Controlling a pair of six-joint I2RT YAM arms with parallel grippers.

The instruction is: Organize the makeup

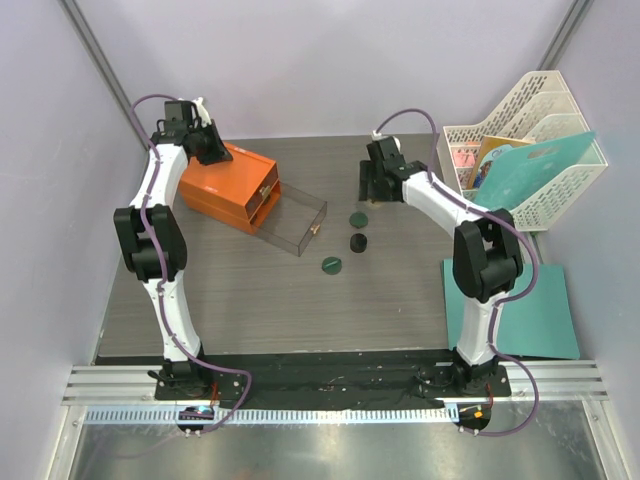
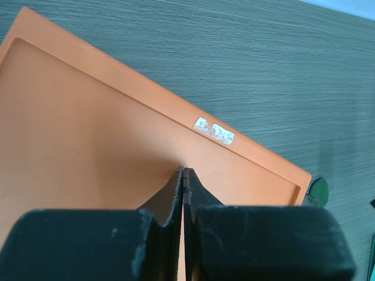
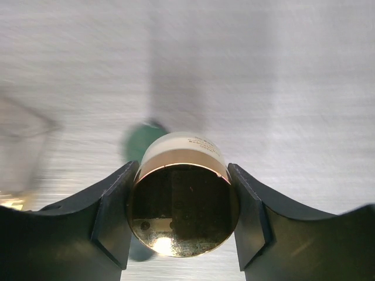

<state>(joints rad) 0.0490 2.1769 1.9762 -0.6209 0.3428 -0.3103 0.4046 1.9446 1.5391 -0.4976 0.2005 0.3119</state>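
- Across the far-left part of the counter [image 1: 260, 300] sits the orange drawer box [image 1: 225, 185]. Its clear drawer [image 1: 292, 222] is pulled out toward the middle.
- At the far-right corner stands a white rack [image 1: 530, 150] of folders, and a teal mat [image 1: 520, 310] lies along the right edge. You can ignore both.
- Your left gripper [image 2: 183, 172] hangs over the top of the orange box, its jaws pressed together on nothing.
- Your right gripper [image 3: 183, 175] is past the middle toward the far edge, clamped across the width of the round jar [image 3: 184, 205]. The jar's shiny round face looks up at the wrist camera, so I judge its axis runs along the fingers, upright.
- You cannot tell whether the jar is off the counter, because the surface below it is blurred.
- The relation your next move turns on: the open drawer lies to the left of the held jar, near but apart. The right arm already has the jar, so this looks like a leftward carry and a straight lowering.
- Three small pieces lie loose between the drawer mouth and the right arm. One dark green disc [image 1: 357, 217] is just beside the right gripper, a small black jar [image 1: 358, 242] lies on that disc's near side, and a second green disc [image 1: 332, 264] lies nearer again. Your right arm is the closer one to all three.
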